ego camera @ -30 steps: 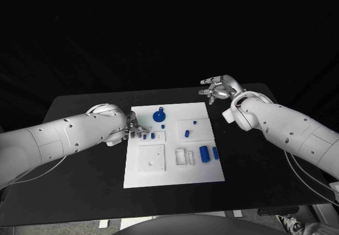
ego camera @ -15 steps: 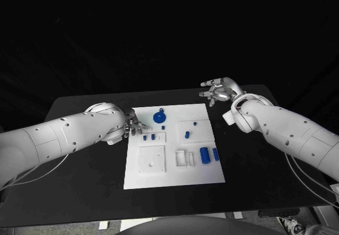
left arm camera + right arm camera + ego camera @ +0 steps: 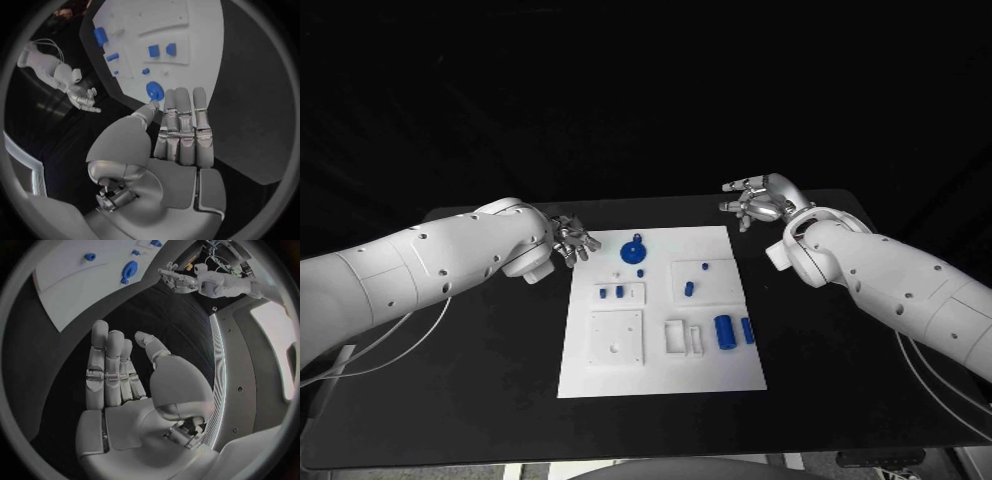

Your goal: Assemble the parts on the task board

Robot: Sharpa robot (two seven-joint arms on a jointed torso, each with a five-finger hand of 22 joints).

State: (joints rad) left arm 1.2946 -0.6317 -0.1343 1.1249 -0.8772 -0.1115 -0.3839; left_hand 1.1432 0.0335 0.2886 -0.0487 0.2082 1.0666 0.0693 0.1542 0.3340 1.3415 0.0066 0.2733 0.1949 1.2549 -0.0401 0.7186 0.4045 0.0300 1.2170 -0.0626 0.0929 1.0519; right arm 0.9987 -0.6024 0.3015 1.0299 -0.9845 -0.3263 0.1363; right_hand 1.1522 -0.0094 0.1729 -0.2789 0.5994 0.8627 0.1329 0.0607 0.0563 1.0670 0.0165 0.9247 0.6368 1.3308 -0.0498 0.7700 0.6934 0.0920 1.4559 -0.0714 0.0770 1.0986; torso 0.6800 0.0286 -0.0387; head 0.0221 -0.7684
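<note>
Black table (image 3: 473,330) is carrying the flat white task board (image 3: 661,372) while I am keeping both silver hands, left hand (image 3: 573,243) and right hand (image 3: 757,199), empty with fingers apart, and I am fearing that a careless left reach is knocking the round blue part (image 3: 633,248) away.

Two white arms, silver hands
Smooth rounded white shells dotted with small dark screw holes; left hand (image 3: 571,243) and right hand (image 3: 759,198) are jointed silver metal.
</note>
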